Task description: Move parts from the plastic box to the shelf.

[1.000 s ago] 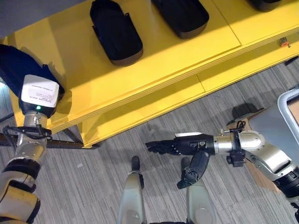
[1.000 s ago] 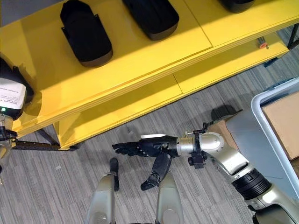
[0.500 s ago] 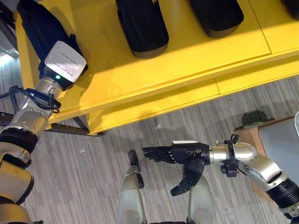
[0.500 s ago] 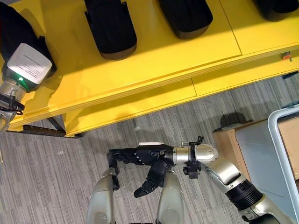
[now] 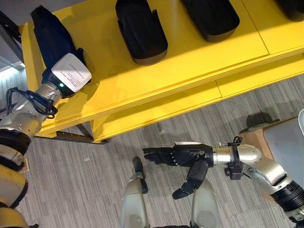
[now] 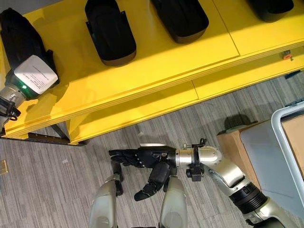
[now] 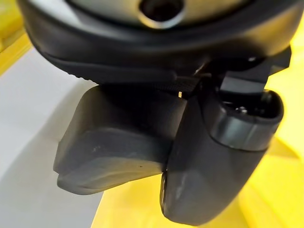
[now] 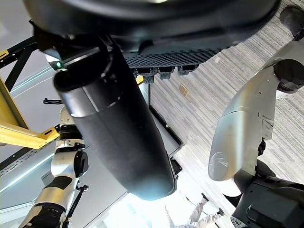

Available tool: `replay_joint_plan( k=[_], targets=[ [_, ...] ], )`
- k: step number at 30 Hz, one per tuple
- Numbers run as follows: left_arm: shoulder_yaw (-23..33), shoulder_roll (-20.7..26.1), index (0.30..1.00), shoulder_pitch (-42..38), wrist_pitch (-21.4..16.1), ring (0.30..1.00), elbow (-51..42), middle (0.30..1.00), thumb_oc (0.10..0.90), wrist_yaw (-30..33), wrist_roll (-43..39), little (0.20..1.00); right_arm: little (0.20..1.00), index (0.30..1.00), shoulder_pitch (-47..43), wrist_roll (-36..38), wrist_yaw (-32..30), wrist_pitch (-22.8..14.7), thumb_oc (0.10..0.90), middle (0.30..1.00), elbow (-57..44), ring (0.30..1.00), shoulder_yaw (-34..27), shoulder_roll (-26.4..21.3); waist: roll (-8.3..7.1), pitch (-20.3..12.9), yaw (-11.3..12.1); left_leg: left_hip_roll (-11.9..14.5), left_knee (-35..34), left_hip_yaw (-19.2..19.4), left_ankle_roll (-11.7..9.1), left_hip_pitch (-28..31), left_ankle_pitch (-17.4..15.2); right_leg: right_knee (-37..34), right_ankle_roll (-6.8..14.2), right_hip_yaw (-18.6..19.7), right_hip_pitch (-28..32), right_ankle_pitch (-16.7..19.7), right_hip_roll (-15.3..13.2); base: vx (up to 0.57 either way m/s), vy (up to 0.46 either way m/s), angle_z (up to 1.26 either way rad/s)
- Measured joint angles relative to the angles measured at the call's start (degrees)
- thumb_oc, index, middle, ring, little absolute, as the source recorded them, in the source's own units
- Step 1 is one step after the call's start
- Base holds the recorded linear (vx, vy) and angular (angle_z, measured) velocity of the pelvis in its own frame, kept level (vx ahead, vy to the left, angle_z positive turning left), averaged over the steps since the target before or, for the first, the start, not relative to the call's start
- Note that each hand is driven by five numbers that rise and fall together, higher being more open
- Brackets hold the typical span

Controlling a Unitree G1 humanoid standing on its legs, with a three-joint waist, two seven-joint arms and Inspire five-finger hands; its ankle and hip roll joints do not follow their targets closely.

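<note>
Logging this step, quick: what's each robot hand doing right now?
Left robot hand: on the dark part at the yellow shelf; grip closed.
Right robot hand: open, empty.

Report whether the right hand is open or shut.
Open: the right hand hangs over the floor, fingers straight, thumb dangling, holding nothing.

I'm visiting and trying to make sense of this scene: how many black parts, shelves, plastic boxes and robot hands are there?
Black parts: 4
Yellow shelf: 1
Plastic box: 1
Robot hands, left hand and right hand: 2
Total: 8
</note>
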Motion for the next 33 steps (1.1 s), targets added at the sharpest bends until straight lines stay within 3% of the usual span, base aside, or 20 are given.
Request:
replay_joint_plan(
  k=[5,21,22,23,24,31,33],
  targets=[
    [-3.65,0.11,0.3,-5.48,-1.5,0.3,1.75,0.3,0.4,-0.37,2.14,0.3,1.0,1.0,-0.55,0.95,-0.76,0.56,0.9,1.0,-0.2,1.0,0.11,-0.38,0.4,0.02,-0.06,-0.13,0.0,0.37,0.07,-1.19,0.04,-0.26,0.18,0.26,-1.32,0.38,0.09,-0.05,0.0,-0.03],
    [-3.7,0.12,0.3,-6.06,-1.3,0.3,1.83,0.3,0.4,-1.77,1.33,0.3,1.0,1.0,-0.75,2.11,-1.95,0.6,0.9,1.0,-1.51,1.0,0.12,-0.93,0.4,0.02,-0.04,-0.19,-0.16,0.63,0.13,-1.18,-0.05,-0.83,0.34,0.42,-1.31,0.63,0.16,-0.01,0.0,0.0],
    [-3.71,0.11,0.937,-6.05,-1.21,0.937,2.23,0.937,0.855,-2.0,-0.21,0.937,1.0,1.0,-0.75,2.11,-1.95,0.59,0.9,1.0,-1.51,1.0,0.12,-0.93,0.41,0.02,-0.04,-0.12,-0.16,0.66,0.13,-1.18,-0.06,-0.85,0.32,0.44,-1.33,0.64,0.22,-0.01,-0.031,-0.01],
    [-3.71,0.11,0.937,-6.05,-1.21,0.937,2.23,0.937,0.855,-2.0,-0.21,0.937,1.0,1.0,-0.75,2.11,-1.95,0.59,0.9,1.0,-1.51,1.0,0.12,-0.93,0.41,0.02,-0.04,-0.12,-0.16,0.66,0.13,-1.18,-0.06,-0.85,0.32,0.44,-1.33,0.64,0.22,0.0,-0.033,-0.03],
    [-3.54,0.1,1.0,-5.85,-0.73,1.0,2.44,1.0,0.9,-3.11,-1.47,1.0,1.0,1.0,-0.74,2.11,-2.02,0.59,0.9,1.0,-1.53,1.0,0.14,-0.89,0.41,0.01,-0.06,0.02,-0.15,0.7,0.12,-1.18,-0.06,-0.89,0.26,0.47,-1.33,0.69,0.39,0.0,-0.029,-0.03],
    [-3.25,-0.24,1.0,-4.32,0.48,1.0,3.32,1.0,0.9,-7.72,-5.38,1.0,1.0,1.0,-0.74,2.06,-2.64,0.61,0.9,1.0,-1.74,1.0,0.13,-0.79,0.43,0.0,0.1,0.16,-0.17,0.72,0.1,-1.16,-0.07,-1.25,0.18,0.47,-1.14,0.91,0.64,0.0,-0.003,-0.01],
    [-0.79,-0.24,1.0,-1.87,-0.27,1.0,3.7,1.0,0.9,-8.32,-8.26,1.0,1.0,1.0,-0.69,2.06,-2.88,0.67,0.9,1.0,-1.98,1.0,0.13,-0.59,0.46,-0.02,0.06,0.18,-0.17,0.68,0.11,-0.78,-0.08,-1.44,0.18,0.42,-0.66,1.0,0.69,0.0,0.0,0.0]
  ],
)
